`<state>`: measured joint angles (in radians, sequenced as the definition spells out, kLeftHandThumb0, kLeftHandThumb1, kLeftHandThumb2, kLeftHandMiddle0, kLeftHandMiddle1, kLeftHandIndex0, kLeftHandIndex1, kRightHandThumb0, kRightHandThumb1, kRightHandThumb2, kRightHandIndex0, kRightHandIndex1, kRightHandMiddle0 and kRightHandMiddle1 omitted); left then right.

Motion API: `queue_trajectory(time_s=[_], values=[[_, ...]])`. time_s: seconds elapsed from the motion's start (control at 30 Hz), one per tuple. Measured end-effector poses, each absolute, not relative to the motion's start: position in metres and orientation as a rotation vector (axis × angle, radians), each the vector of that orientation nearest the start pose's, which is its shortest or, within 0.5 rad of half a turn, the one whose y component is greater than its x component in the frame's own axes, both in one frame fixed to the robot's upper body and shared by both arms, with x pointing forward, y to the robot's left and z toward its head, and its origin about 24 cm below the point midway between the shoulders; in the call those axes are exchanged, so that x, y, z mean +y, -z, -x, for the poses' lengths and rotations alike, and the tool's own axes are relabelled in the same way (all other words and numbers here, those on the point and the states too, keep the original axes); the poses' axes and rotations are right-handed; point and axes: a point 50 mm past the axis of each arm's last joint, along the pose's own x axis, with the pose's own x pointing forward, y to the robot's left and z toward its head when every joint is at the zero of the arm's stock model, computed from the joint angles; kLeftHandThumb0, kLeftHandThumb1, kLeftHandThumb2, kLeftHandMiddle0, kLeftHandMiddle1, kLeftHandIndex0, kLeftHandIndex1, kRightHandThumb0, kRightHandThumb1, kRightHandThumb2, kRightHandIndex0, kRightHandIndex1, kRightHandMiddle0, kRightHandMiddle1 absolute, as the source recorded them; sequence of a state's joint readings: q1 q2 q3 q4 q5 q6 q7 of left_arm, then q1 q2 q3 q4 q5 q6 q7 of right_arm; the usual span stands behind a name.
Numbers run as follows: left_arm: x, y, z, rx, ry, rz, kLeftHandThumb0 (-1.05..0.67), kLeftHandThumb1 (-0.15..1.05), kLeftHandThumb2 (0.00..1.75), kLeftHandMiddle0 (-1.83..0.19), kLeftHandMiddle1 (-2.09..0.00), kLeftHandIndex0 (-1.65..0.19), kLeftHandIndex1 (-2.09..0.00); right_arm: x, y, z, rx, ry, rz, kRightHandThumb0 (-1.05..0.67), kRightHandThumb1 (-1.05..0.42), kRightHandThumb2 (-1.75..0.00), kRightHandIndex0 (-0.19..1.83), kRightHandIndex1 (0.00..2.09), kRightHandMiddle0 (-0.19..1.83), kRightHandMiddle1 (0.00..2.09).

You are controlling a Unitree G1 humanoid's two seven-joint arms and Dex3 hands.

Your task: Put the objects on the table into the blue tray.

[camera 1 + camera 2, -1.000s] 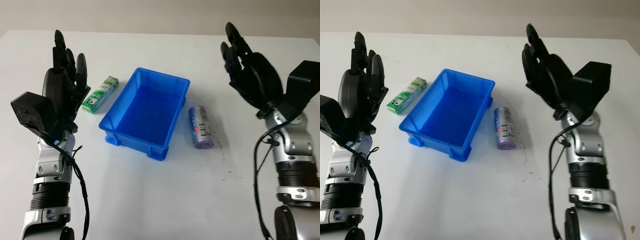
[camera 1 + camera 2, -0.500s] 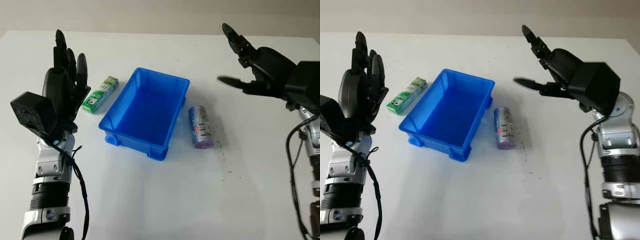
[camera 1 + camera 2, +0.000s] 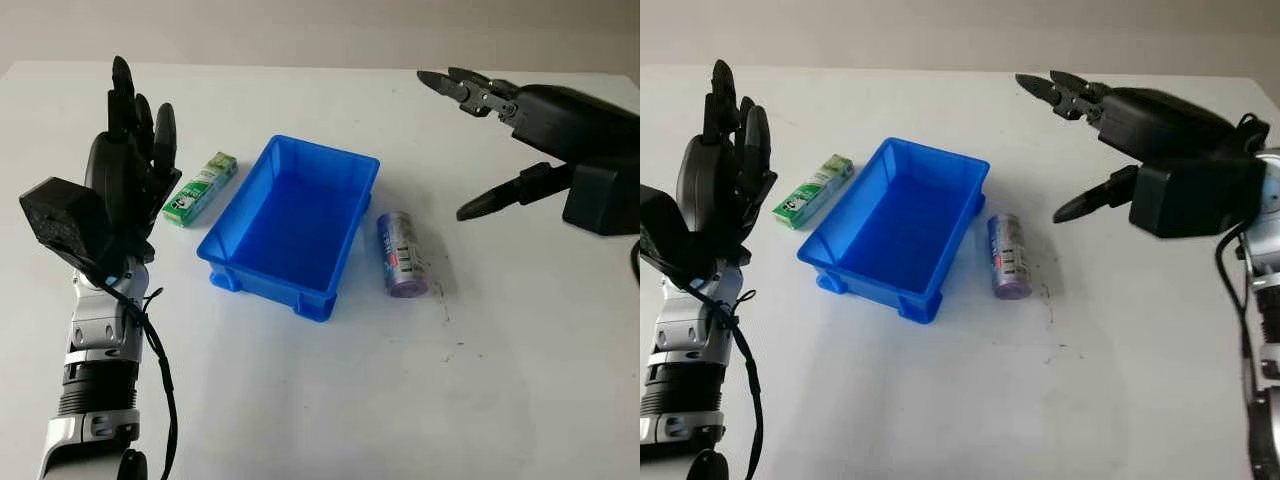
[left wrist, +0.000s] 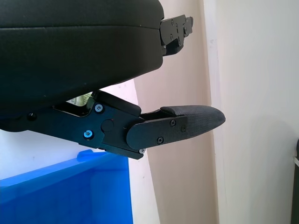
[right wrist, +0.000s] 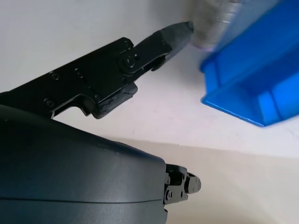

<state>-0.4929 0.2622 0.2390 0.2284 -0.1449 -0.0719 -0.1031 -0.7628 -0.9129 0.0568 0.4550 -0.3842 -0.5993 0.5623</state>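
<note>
Left hand [image 3: 125, 170] at 9 o'clock, raised, open, holding nothing. Green box [image 3: 200, 188] just beside it, lying near the blue tray's [image 3: 250, 190] left wall. Tray at centre, nothing inside. Purple can [image 3: 402, 255] on its side at 3 o'clock of the tray, close to the wall. Right hand [image 3: 520, 130] at 2 o'clock, released, above the can. Best approach: descend over the can, fingers across its round body, not the ends, so it won't roll.

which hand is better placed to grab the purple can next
The right hand, probably. It is open and hangs over the table just beyond the purple can, on that side of the blue tray. The left hand is upright past the tray's other side.
</note>
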Motion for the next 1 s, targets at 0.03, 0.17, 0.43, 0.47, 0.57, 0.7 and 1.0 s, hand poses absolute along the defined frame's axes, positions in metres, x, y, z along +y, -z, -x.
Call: queue_trajectory(time_s=[0.03, 0.17, 0.43, 0.47, 0.57, 0.7, 1.0], values=[[0.223, -0.157, -0.332, -0.370, -0.055, -0.059, -0.75, 1.05, 0.53, 0.19, 0.00, 0.19, 0.00, -0.254, -0.250, -0.328, -0.417, -0.470, 1.515, -0.62, -0.78, -0.05, 0.00, 0.09, 0.06, 0.10], [0.224, -0.159, -0.333, -0.374, -0.058, -0.068, -0.75, 1.05, 0.53, 0.18, -0.02, 0.19, 0.00, -0.259, -0.250, -0.326, -0.433, -0.483, 1.685, -0.61, -0.79, -0.06, 0.09, 0.11, 0.16, 0.11], [0.223, -0.163, -0.335, -0.384, -0.056, -0.069, -0.74, 1.05, 0.53, 0.16, -0.05, 0.18, -0.02, -0.262, -0.247, -0.323, -0.556, -0.578, 1.865, -0.59, -0.83, -0.06, 0.27, 0.10, 0.34, 0.11], [0.223, -0.163, -0.336, -0.384, -0.055, -0.069, -0.73, 1.05, 0.53, 0.16, -0.05, 0.18, -0.03, -0.262, -0.245, -0.323, -0.567, -0.591, 1.882, -0.59, -0.82, -0.05, 0.28, 0.11, 0.36, 0.11], [0.222, -0.163, -0.336, -0.386, -0.050, -0.071, -0.73, 1.05, 0.55, 0.17, -0.05, 0.19, -0.03, -0.263, -0.240, -0.322, -0.614, -0.613, 1.897, -0.57, -0.82, -0.05, 0.36, 0.11, 0.43, 0.11], [0.222, -0.163, -0.336, -0.387, -0.049, -0.071, -0.74, 1.05, 0.54, 0.17, -0.05, 0.19, -0.02, -0.265, -0.234, -0.321, -0.636, -0.653, 1.925, -0.53, -0.84, -0.06, 0.39, 0.10, 0.45, 0.10], [0.222, -0.162, -0.336, -0.384, -0.054, -0.080, -0.75, 1.05, 0.53, 0.18, -0.05, 0.19, -0.02, -0.260, -0.225, -0.321, -0.696, -0.707, 1.955, -0.47, -0.84, -0.05, 0.49, 0.10, 0.53, 0.10]])
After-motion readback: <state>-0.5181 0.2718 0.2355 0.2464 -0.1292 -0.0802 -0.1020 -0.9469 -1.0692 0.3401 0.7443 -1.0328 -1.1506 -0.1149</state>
